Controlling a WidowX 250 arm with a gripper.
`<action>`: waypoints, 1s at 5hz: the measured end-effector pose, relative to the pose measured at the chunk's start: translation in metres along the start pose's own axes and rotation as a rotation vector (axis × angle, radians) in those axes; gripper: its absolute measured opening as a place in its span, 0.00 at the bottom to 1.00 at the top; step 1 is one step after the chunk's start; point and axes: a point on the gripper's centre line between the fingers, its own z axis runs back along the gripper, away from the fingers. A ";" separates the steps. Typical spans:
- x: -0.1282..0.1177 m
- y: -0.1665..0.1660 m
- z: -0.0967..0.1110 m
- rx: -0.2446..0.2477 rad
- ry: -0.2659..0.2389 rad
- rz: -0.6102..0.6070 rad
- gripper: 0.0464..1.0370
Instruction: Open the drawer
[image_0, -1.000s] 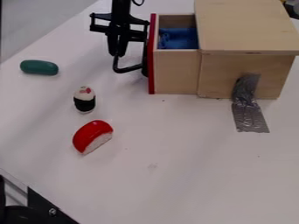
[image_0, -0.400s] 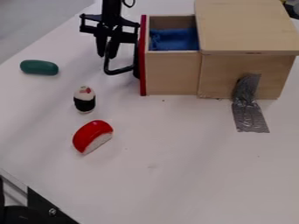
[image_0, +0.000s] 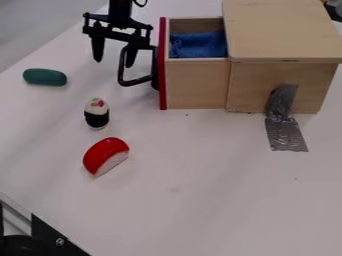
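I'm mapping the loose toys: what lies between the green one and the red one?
In the camera view, a white-topped toy with a black band sits between the green toy and the red toy, slightly off the straight line, toward the drawer.

The camera looked down at a slant from above the white table (image_0: 200, 190) — facing across it toward the edge where the black arm (image_0: 120, 11) came in. It stood near enough for the tabletop to take up most of the view, and high enough to see both the top and near side of the wooden box (image_0: 280, 30).
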 end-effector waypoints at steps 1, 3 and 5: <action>-0.005 0.009 0.029 -0.034 -0.024 -0.009 0.96; -0.023 0.040 0.067 -0.123 -0.079 0.004 0.96; -0.065 0.057 0.068 -0.155 -0.160 -0.057 0.96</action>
